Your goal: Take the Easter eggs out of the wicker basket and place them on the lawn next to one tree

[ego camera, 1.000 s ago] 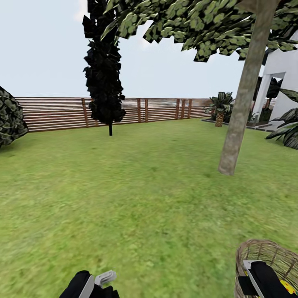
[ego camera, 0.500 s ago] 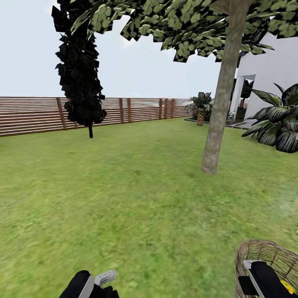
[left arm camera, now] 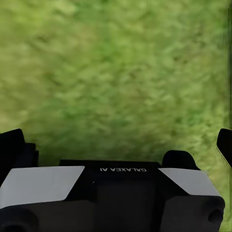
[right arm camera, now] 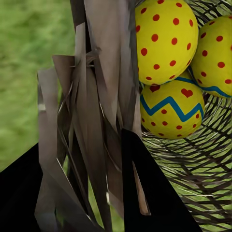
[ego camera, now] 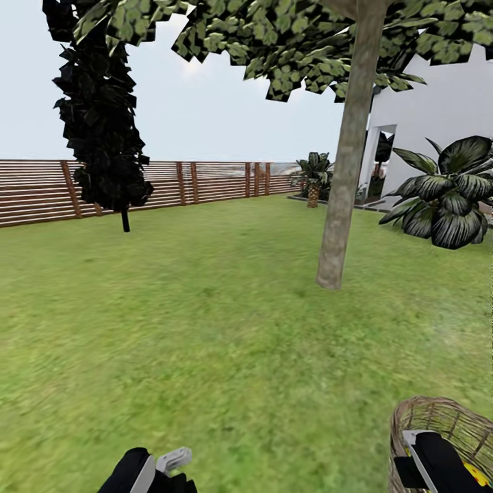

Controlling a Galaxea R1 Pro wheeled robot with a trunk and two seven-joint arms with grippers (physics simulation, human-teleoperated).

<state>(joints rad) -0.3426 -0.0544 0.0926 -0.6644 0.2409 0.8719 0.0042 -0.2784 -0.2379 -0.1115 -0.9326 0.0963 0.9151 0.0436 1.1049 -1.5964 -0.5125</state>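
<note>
A garden scene seen from the robot's head, looking out over a wide green lawn. At the lower right edge, the right gripper sits at the rim of the wicker basket, which rides close against the robot's right side. In the right wrist view the gripper's two dark fingers stand on either side of the basket's woven wall, so they appear closed on the rim, carrying the basket. Just past that wall, inside the basket, lie the three Easter eggs, yellow with red dots and blue zigzag bands, packed touching one another; none is out on the grass yet. The left gripper shows at the lower left edge, and its wrist camera looks straight down on bare grass with the fingers spread apart and holding nothing. The relation that matters next: the tree, with a thick, grey-brown trunk leaning slightly, stands ahead and a little right of centre, well apart from the basket, its base meeting the grass in the middle distance. The basket-carrying right arm is on the tree's side. A dark narrow cypress stands far left before a slatted wooden fence; a white house and a broad-leaved plant lie to the right.
</note>
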